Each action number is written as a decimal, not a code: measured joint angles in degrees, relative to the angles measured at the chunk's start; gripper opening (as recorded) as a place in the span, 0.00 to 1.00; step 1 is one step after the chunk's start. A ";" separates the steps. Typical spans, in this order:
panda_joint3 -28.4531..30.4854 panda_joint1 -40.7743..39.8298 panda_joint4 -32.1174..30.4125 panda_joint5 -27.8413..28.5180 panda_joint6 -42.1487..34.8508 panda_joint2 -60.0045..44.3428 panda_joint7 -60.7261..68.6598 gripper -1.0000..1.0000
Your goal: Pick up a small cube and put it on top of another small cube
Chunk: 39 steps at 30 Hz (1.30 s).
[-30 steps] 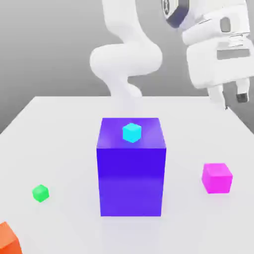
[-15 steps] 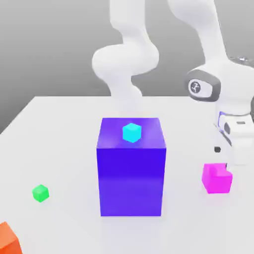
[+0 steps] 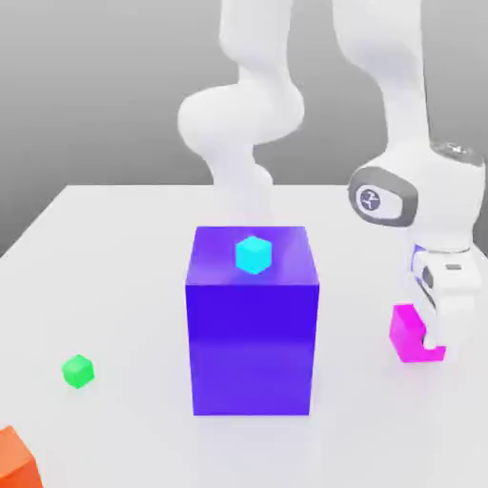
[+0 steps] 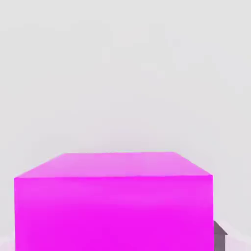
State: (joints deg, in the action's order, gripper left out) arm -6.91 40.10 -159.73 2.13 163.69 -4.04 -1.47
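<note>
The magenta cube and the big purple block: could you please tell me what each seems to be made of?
Magenta cube: looks like smooth, matte plastic; flat uniform colour, crisp edges, no grain or texture, though a rendered surface leaves the material open. Purple block: a similar plain solid, perhaps slightly glossier, since its front face shades from lighter to darker and the white table below carries a faint tint.

Magenta-pink cube (image 3: 408, 335), plain. Green cube (image 3: 78, 371), bright. Cyan cube (image 3: 254, 254) on a blue-purple block (image 3: 252, 334). Orange cube (image 3: 15, 462) at the table's (image 3: 114, 286) corner; the table is pale grey-white. Arm (image 3: 419, 191) white with a grey joint ring.
</note>
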 joint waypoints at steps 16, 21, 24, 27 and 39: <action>18.52 -24.78 11.50 -3.25 -7.37 7.67 -6.14 0.00; 25.15 -37.94 10.49 -1.63 -9.17 8.42 -11.74 0.00; 29.40 -45.56 9.44 -0.60 -10.21 8.65 -15.24 0.00; 32.83 -51.72 5.83 1.32 -11.11 8.83 -19.17 0.00; 33.21 -52.13 4.10 -7.55 -5.05 0.99 -13.98 0.00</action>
State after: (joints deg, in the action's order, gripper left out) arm 26.30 -12.03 -155.62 -5.42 158.64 -3.05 -15.45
